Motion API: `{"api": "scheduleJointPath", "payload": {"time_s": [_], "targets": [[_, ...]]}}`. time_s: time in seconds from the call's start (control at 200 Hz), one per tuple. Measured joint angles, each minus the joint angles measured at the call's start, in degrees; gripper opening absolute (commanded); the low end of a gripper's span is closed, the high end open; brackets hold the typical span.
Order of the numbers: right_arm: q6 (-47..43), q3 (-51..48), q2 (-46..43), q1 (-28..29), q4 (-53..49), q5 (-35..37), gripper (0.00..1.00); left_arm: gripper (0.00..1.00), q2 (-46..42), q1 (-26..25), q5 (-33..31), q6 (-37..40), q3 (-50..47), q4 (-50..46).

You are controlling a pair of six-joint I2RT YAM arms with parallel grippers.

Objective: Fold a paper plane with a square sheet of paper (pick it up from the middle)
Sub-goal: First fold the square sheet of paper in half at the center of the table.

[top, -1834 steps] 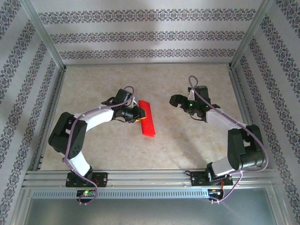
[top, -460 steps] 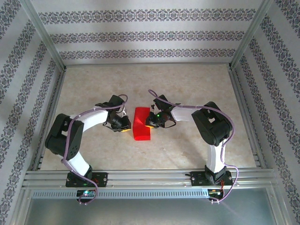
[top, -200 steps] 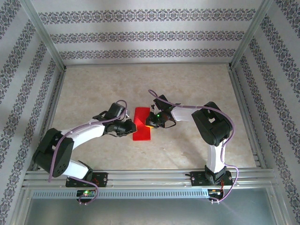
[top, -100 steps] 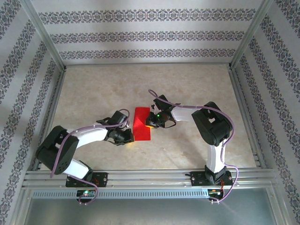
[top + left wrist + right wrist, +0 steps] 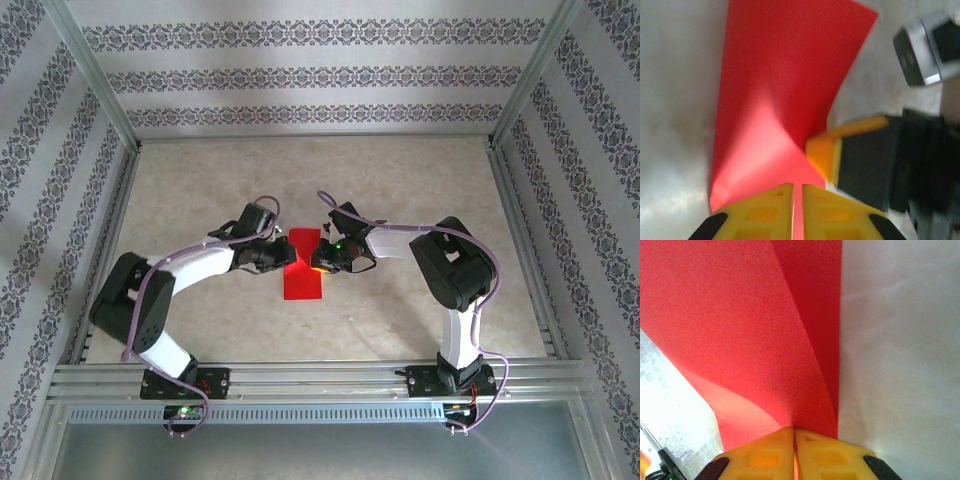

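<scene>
The square sheet of paper (image 5: 303, 281) lies folded into a narrow red strip at the table's middle, with one flap lifted. My right gripper (image 5: 318, 262) is at its upper right edge, shut on the raised fold (image 5: 740, 330), which runs straight into the closed tips (image 5: 793, 429). My left gripper (image 5: 288, 256) is at the sheet's upper left edge, opposite the right one. In the left wrist view its jaws (image 5: 797, 189) stand almost together over the red paper (image 5: 785, 75), with a thin red slit between them. The right gripper's yellow fingertip (image 5: 822, 152) sits on the paper just ahead.
The beige marbled table (image 5: 400, 190) spreads around the sheet. Aluminium frame rails (image 5: 320, 380) run along the near edge and both sides. Patterned walls (image 5: 320, 75) close the back and sides.
The left gripper swept down the sheet's left edge, then jumped up to its upper left, close to the right gripper. The right gripper has come over and closed on the sheet.
</scene>
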Motion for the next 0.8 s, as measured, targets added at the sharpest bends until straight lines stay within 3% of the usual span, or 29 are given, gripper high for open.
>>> {"api": "scheduleJointPath", "payload": {"time_s": [0.24,0.49,0.799], "targets": [[-0.22,0.11,0.02,0.00,-0.22,-0.04,0.12,0.12,8.39,0.79,1.81,0.48,2.01,2.34],[-0.79,0.09,0.02,-0.11,-0.24,-0.15,0.12,0.13,8.61,4.39,5.07,1.09,-1.11,5.97],[-1.36,-0.02,-0.04,-0.44,-0.46,-0.13,0.12,0.13,5.66,9.60,2.80,6.78,-1.09,0.39]]}}
